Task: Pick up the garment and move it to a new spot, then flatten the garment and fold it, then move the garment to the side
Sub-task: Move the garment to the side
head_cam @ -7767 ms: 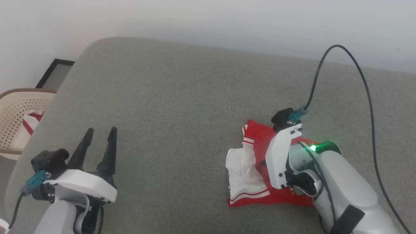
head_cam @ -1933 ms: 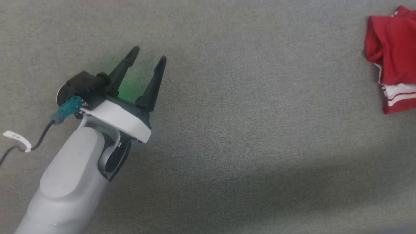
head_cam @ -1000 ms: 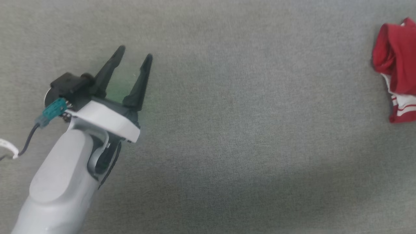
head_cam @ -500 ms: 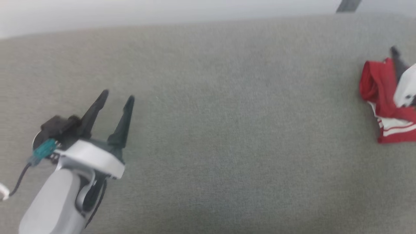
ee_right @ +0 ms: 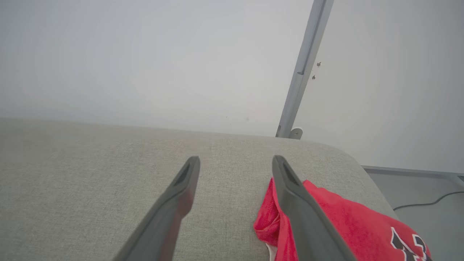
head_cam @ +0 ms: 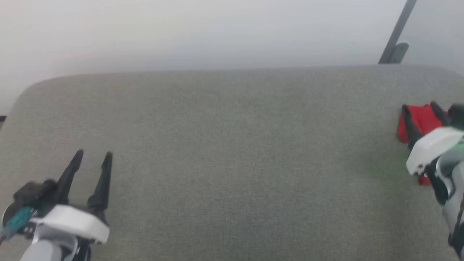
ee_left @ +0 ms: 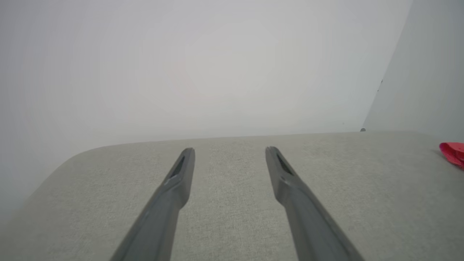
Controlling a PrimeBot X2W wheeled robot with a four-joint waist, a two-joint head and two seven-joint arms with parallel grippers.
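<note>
The garment [head_cam: 417, 119] is a red jersey lying folded at the far right of the grey cushion [head_cam: 232, 163]. In the right wrist view the garment [ee_right: 348, 224] shows black white-outlined numerals at its lower right. My right gripper [head_cam: 420, 110] hovers open just above and in front of it, its right finger [ee_right: 301, 203] over the cloth's left edge, nothing between the fingers. My left gripper [head_cam: 93, 159] stands open and empty at the lower left, far from the garment [ee_left: 453, 152], which peeks in at the right edge of the left wrist view.
A pale wall runs behind the cushion. A grey metal bar [head_cam: 397, 34] leans against the wall at the back right, also seen as the bar [ee_right: 302, 69] in the right wrist view. A dark cable [ee_right: 427, 203] lies on the floor beyond the cushion's right end.
The head camera has tilted up, bringing more of the wall into view. My right gripper has come into view over the garment. It has opened, and my left gripper stays open.
</note>
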